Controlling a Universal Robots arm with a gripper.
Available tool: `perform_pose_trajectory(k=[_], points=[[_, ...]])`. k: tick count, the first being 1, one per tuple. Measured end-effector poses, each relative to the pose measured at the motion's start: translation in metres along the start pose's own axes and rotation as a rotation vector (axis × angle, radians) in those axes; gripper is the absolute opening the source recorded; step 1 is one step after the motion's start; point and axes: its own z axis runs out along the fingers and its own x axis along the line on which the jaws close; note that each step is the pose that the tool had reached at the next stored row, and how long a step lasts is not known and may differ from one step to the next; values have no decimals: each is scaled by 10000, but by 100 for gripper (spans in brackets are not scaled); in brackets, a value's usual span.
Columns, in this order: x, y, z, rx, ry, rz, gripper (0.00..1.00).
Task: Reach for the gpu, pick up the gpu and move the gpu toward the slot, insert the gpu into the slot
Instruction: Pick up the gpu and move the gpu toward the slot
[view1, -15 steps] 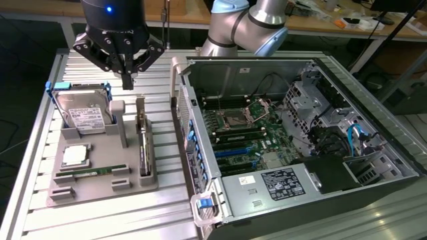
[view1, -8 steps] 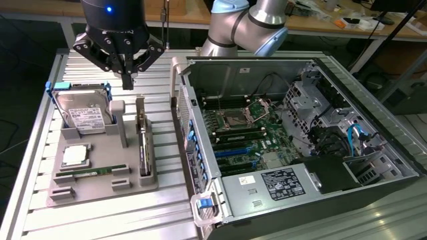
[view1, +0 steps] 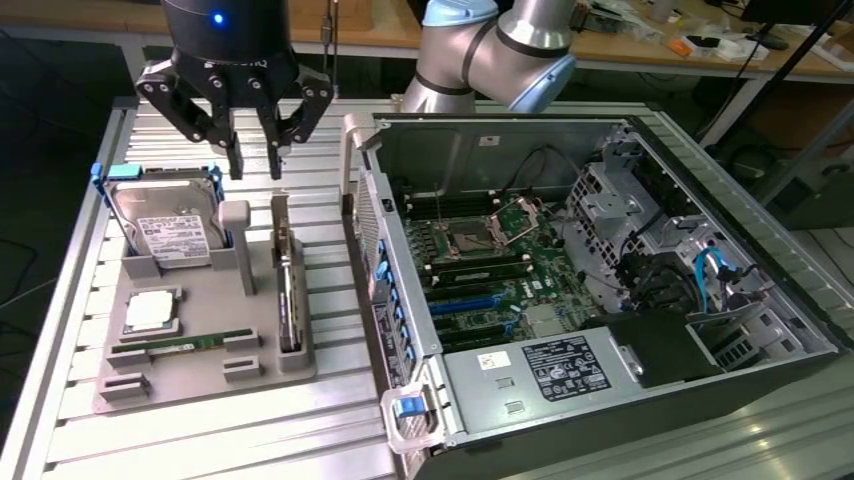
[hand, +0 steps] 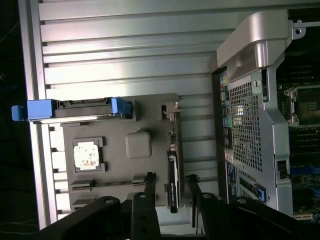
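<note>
1. The pincer (view1: 255, 172) hangs above the slatted bench (view1: 174, 440), its fingers spread apart with nothing between them.
2. The gpu (view1: 286, 290) stands on edge in a grey tray (view1: 200, 375), below the pincer and clear of it. In the wrist view the card lines up with the gap between the fingers.
3. A hard drive (view1: 167, 230) stands in the same tray, also below the pincer, beside the gpu.
4. The slot (view1: 467, 300), a blue strip, sits inside the open computer case (view1: 667, 400), well apart from the pincer.

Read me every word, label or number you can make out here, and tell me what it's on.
No text here can be read.
white label on the hard drive: print too small.
black label on the power supply: print too small.
white sticker beside it: blurred.
</note>
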Motion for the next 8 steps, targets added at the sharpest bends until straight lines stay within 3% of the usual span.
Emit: perform_pose_trajectory(k=[2, 5, 8], points=[[0, -4, -1, 5, 2, -4, 42], [0, -6, 15, 68, 10, -224, 54], [0, -7, 51, 85, 35, -641, 54]])
